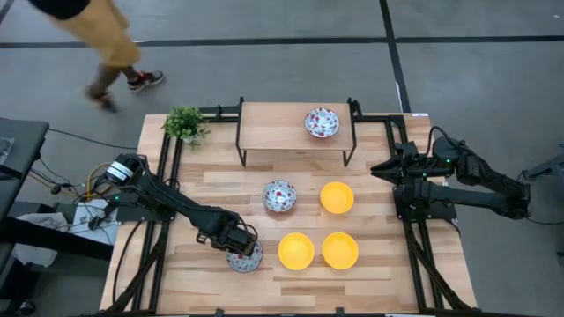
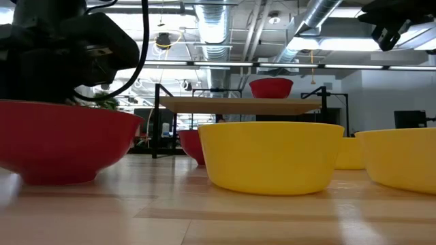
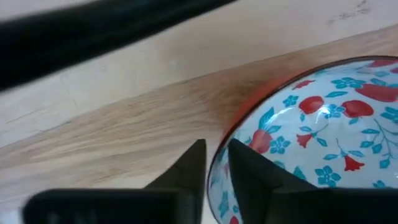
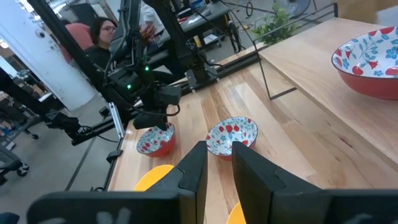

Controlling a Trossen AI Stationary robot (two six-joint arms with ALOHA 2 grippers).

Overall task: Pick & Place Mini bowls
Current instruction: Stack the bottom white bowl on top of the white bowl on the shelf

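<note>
Mini bowls: your left hand (image 1: 243, 250) pinches the rim of a floral bowl (image 1: 247, 260) resting on the worktop (image 1: 211, 176) near its front-left. Another floral bowl (image 1: 279, 195) and three yellow bowls (image 1: 296, 251) sit nearby; a third floral one (image 1: 322, 122) is on the shelf (image 1: 273, 128). Your right hand (image 1: 377, 169) waits at the right edge, fingers nearly together.

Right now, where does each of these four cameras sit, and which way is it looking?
High view: overhead, straight down on table, both arms.
Low view: tabletop height, level past yellow bowl into the room.
Left wrist view: on left arm, left claw straddling floral bowl rim.
Right wrist view: on right arm, right claw, raised, facing the table.
Shared: shelf bowl.
</note>
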